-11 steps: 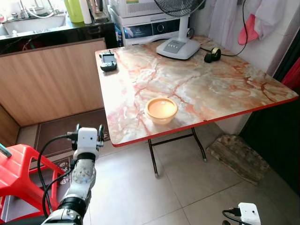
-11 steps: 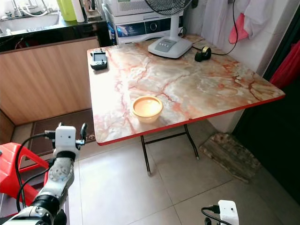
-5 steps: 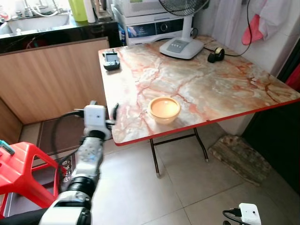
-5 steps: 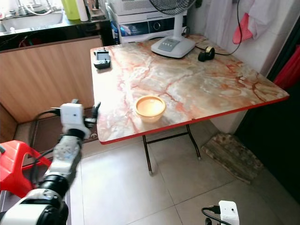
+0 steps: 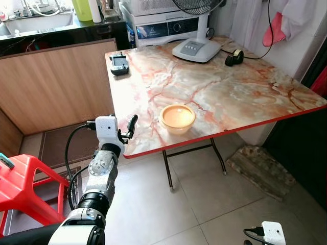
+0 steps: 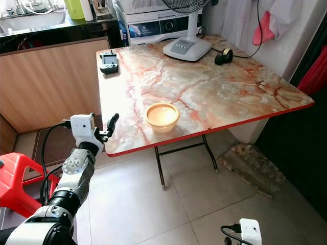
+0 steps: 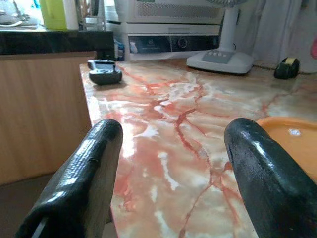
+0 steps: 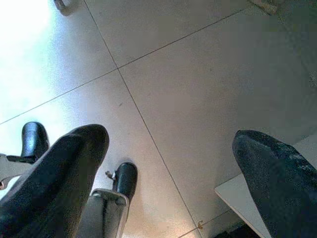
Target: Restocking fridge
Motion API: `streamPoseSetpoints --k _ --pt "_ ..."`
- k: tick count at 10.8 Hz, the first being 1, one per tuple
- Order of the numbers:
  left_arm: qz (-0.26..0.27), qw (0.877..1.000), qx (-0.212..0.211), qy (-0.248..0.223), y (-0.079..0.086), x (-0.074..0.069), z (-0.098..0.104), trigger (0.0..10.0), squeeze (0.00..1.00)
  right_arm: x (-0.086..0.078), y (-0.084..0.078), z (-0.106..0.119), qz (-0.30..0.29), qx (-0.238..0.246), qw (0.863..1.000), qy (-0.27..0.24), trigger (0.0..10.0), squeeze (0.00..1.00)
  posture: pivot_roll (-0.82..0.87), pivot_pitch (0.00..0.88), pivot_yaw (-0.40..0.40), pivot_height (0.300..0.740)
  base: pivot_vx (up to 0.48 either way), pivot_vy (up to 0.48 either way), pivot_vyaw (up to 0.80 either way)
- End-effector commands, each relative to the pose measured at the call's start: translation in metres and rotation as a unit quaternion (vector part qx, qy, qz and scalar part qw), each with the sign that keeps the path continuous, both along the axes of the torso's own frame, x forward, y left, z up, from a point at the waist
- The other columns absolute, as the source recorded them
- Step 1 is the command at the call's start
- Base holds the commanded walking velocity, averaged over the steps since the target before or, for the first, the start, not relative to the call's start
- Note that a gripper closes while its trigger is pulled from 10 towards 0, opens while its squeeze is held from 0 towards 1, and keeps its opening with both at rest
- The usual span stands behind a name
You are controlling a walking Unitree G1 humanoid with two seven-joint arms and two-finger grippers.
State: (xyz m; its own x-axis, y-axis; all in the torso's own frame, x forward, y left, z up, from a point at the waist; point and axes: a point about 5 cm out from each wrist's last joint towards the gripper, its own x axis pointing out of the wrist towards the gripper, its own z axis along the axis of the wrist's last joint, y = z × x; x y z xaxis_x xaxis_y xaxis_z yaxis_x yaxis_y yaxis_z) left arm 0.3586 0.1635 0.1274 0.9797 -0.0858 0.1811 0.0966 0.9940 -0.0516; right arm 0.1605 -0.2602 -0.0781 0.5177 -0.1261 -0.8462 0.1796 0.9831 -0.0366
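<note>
1. Left gripper: two glossy black rounded fingers spread apart, nothing between them, raised at the near left edge of the table.
2. Orange bowl: round, smooth, looks like plastic, shallow, with a pale inside. It sits on the tabletop near the front red edge, right of the left gripper and apart from it.
3. Table: square top, glossy marble-pattern laminate in cream with red-orange veins, red edge band, folding black metal legs.
4. Also on the table: white fan base with buttons at the far side, dark tape dispenser beside it, black handheld device at the far left corner.
5. Right gripper: hangs low, idle, black fingers apart, empty, over the floor.
6. Floor: large pale grey tiles with thin grout lines.
7. Room: wood-panel counter front with dark top to the left, red plastic stool near left, white appliance behind the table.
</note>
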Motion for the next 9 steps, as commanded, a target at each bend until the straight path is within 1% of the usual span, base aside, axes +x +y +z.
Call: streamPoseSetpoints --k 1,8,9 --pt "-0.001 1.0 -0.011 -0.017 0.0003 0.0052 0.0131 10.0 0.0 -0.0005 -0.0005 -0.0001 -0.006 0.001 1.0 -0.001 10.0 0.0 0.11 0.0 0.028 0.74 0.311 0.0 0.0" --pt "-0.021 1.0 -0.01 -0.008 -0.0036 0.0058 0.0132 10.0 0.0 0.0004 -0.0007 0.0003 -0.007 0.002 1.0 -0.001 10.0 0.0 0.11 0.0 0.026 0.74 0.341 0.0 0.0" --pt "-0.025 1.0 -0.004 -0.006 -0.0053 0.0061 0.0129 10.0 0.0 0.001 -0.0006 0.0006 -0.002 0.001 1.0 -0.001 10.0 0.0 0.12 0.0 0.025 0.74 0.356 0.0 0.0"
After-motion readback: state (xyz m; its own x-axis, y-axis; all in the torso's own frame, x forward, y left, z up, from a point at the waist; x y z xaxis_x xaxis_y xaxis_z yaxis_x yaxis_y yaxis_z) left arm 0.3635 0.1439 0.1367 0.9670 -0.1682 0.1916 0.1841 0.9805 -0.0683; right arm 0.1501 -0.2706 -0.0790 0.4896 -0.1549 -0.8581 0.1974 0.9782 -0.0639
